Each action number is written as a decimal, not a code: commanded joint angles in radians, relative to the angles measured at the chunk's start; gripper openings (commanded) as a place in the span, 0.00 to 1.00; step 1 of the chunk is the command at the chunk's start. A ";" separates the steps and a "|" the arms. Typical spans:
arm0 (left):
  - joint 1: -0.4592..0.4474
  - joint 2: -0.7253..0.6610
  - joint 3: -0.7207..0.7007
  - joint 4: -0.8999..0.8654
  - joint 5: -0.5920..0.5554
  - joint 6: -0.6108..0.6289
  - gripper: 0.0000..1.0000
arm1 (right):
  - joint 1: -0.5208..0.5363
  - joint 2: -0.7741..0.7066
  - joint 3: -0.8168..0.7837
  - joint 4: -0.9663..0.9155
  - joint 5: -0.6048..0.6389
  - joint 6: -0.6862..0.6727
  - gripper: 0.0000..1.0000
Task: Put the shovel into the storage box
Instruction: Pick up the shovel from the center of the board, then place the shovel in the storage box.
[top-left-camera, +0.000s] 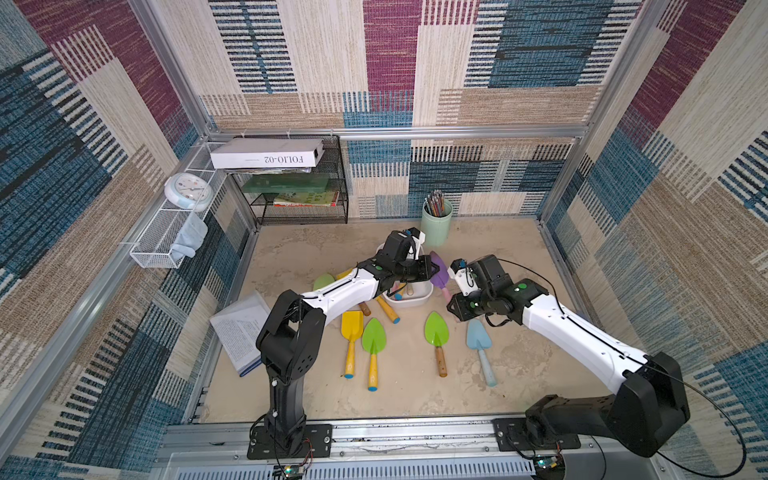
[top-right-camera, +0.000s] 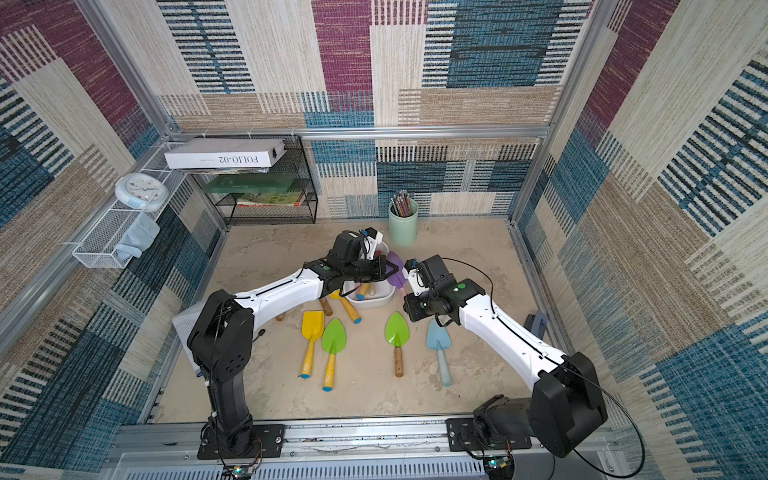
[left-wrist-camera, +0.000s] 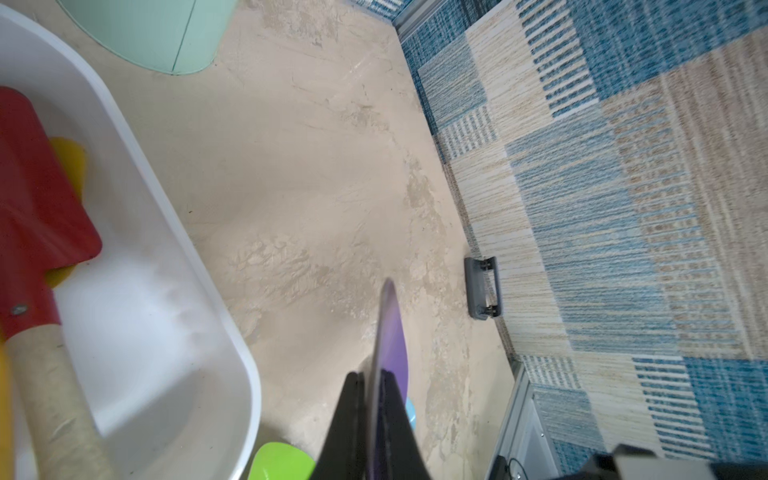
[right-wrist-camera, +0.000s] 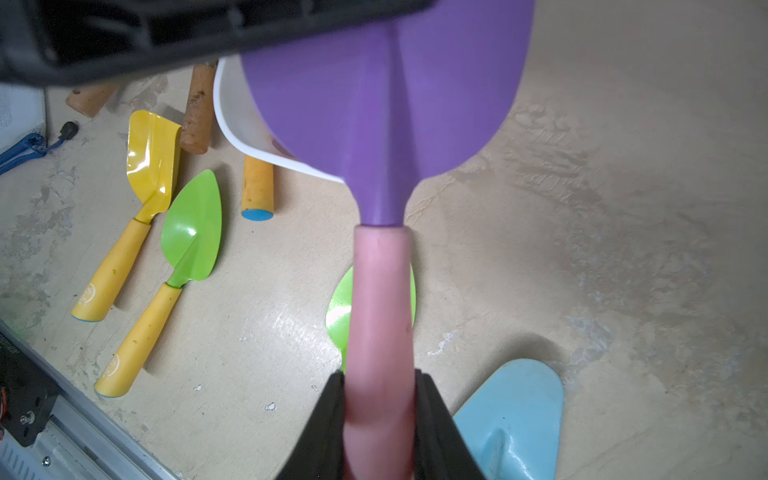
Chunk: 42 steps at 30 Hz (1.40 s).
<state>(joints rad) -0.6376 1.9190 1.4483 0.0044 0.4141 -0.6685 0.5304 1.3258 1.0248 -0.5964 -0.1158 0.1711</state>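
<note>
Purple shovel (top-left-camera: 438, 270): held off the counter (top-left-camera: 415, 395) by both claws at once, blade toward the back wall and handle toward the front rail; showed the same in both top views (top-right-camera: 397, 270).
Place of the shovel: hung just beside the storage box (top-left-camera: 409, 302), outside it, on the side facing the right arm; not yet in the box.
Left claw (left-wrist-camera: 372, 386): pinched narrow on the thin edge of the purple blade (left-wrist-camera: 390, 332), one black finger against each face; reached across above the box in both top views.
Right claw (right-wrist-camera: 379, 380): clamped on the pink handle (right-wrist-camera: 380, 299), a black finger pressed to either side, well down from the blade.
Storage box: sat on the counter mid-scene, just in front of the mint-green pencil cup (top-left-camera: 435, 230), long side running roughly back to front.
Inside the box: carried a red shovel (left-wrist-camera: 37, 187) with a pale wooden handle, lying over a yellow blade (left-wrist-camera: 70, 158); showed handle ends at the near end in a top view (top-right-camera: 363, 291).
Loose on the counter: yellow shovel (top-left-camera: 352, 328) and green shovel (top-left-camera: 373, 336) lay side by side in front of the box; second green shovel (top-left-camera: 436, 329) and light blue shovel (top-left-camera: 478, 336) lay nearer the right arm, all flat, blades toward the back.
Under the left arm: more wooden handles, partly hidden.
</note>
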 joint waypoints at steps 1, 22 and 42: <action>0.001 0.000 0.008 -0.013 -0.028 0.020 0.00 | 0.001 -0.001 0.017 0.038 -0.012 -0.001 0.12; 0.166 0.158 0.410 -0.385 -0.028 0.248 0.00 | 0.000 -0.129 -0.026 0.047 0.045 0.027 0.72; 0.240 0.390 0.705 -0.547 0.035 0.385 0.00 | 0.000 -0.104 -0.043 0.053 0.045 0.034 0.69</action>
<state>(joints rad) -0.3969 2.2940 2.1429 -0.5495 0.4221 -0.2996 0.5297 1.2190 0.9821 -0.5541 -0.0788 0.1982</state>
